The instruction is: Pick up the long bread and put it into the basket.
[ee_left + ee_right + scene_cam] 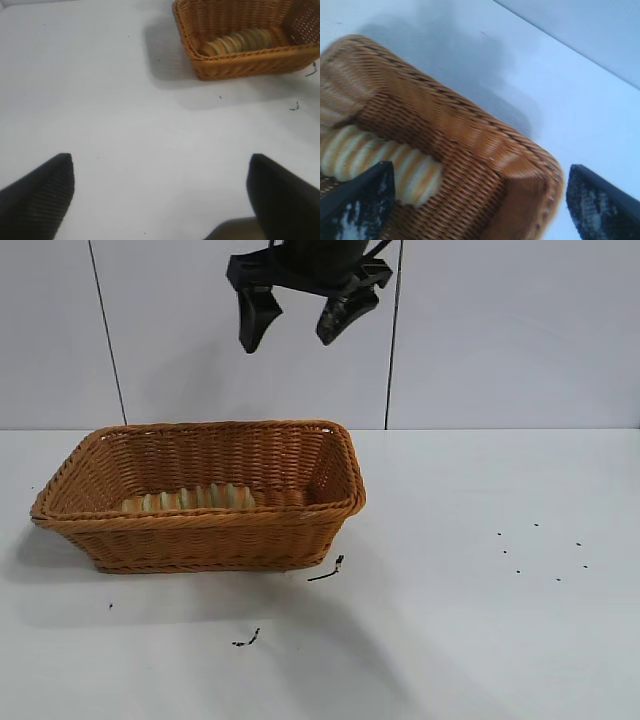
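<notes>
Hanging high above the basket (200, 495), the right gripper (297, 318) has its jaws spread wide, holding and touching nothing. Directly beneath that gap sits the basket's far right corner. Inside the basket lies the long bread (190, 499), flat on the woven floor along the front wall, well below the jaws and off to one side of them. Away from the basket, the left gripper (160, 195) hovers over bare white bench (125, 125), jaws also spread wide and empty.
</notes>
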Action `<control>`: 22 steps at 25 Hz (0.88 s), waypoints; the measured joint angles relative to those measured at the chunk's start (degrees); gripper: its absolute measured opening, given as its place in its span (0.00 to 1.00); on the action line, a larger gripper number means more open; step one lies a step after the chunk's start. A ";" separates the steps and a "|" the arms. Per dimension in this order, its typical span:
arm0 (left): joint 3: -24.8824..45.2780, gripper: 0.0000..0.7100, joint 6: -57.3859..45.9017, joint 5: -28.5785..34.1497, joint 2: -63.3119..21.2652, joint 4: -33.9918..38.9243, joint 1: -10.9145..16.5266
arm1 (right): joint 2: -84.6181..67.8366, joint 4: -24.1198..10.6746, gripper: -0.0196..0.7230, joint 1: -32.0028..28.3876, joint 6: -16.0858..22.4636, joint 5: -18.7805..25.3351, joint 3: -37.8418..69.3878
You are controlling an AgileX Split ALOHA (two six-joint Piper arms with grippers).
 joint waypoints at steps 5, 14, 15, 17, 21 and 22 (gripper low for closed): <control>0.00 0.98 0.00 0.00 0.00 0.00 0.00 | 0.00 -1.28 0.88 -7.76 0.41 3.85 0.00; 0.00 0.98 0.00 0.00 0.00 0.00 0.00 | -2.16 -1.51 0.88 -12.17 0.41 7.06 0.00; 0.00 0.98 0.00 0.00 0.00 0.00 0.00 | -2.33 -1.34 0.88 -12.17 0.41 7.06 0.06; 0.00 0.98 0.00 0.00 0.00 0.00 0.00 | -2.85 -0.88 0.88 -12.17 0.41 7.06 0.20; 0.00 0.98 0.00 0.00 0.00 0.00 0.00 | -7.65 -0.88 0.88 -12.17 0.41 7.01 3.50; 0.00 0.98 0.00 0.00 0.00 0.00 0.00 | -10.05 -1.03 0.88 -12.17 0.41 7.01 5.58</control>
